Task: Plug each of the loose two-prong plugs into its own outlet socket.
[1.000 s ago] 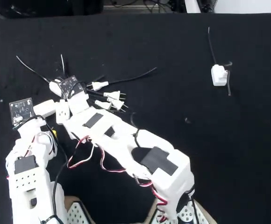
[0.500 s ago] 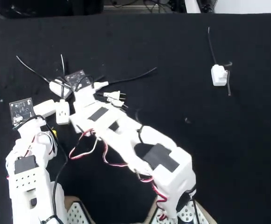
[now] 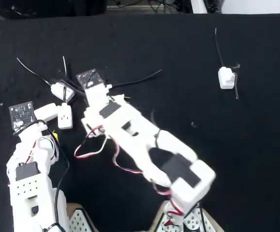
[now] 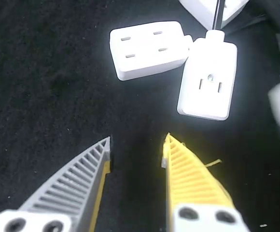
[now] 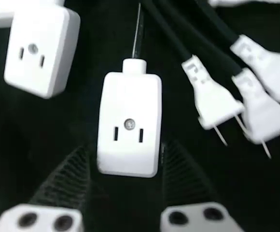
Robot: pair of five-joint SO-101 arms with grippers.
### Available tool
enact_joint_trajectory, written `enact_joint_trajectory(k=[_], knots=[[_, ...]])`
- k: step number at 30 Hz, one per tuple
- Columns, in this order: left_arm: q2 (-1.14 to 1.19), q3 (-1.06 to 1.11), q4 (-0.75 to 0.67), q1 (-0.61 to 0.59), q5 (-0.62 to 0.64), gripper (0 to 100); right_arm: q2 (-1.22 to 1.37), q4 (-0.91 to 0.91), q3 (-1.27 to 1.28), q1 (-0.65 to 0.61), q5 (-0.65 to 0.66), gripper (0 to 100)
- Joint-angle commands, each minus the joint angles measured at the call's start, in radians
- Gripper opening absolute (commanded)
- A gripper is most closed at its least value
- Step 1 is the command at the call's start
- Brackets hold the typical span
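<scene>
Outlet socket point(image 5: 129, 125) between right gripper's point(image 5: 124, 151) fingers point(image 5: 63, 186), plugs point(image 5: 212, 104) beside

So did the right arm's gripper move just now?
Yes. In the high view the right gripper shifted a little to the right, staying by the outlets and plugs.

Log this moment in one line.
left gripper: open, short of sockets | right gripper: nearly closed, over outlet socket | plugs: loose, unplugged
</scene>
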Motion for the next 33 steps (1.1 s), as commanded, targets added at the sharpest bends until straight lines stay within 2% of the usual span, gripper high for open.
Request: enact_joint_trajectory(k=[1,10,13,17,22,26,29,33], knots=[[-0.009,-0.01,-0.014,0.001,0.008,18,-0.188,0.132,-0.042,0.054,0.124,1.1],[-0.009,-0.008,-0.014,-0.001,0.008,18,-0.496,0.531,0.036,0.058,0.77,1.1],[-0.009,-0.007,-0.014,0.004,0.008,18,-0.607,0.542,0.193,0.049,0.964,1.1],[-0.009,-0.007,-0.014,0.001,0.008,18,-0.768,0.42,0.473,0.025,1.158,1.1],[-0.009,-0.005,-0.014,0.004,0.008,18,-0.977,0.215,0.753,0.026,1.197,1.1],[-0.009,-0.005,-0.014,0.004,0.008,18,-1.055,0.19,0.843,0.026,1.137,3.2],[-0.009,-0.005,-0.014,0.005,0.008,18,-1.023,0.207,0.848,0.028,1.066,15.0],[-0.009,-0.005,-0.014,0.005,0.008,18,-0.97,0.21,0.809,0.028,1.053,28.9]])
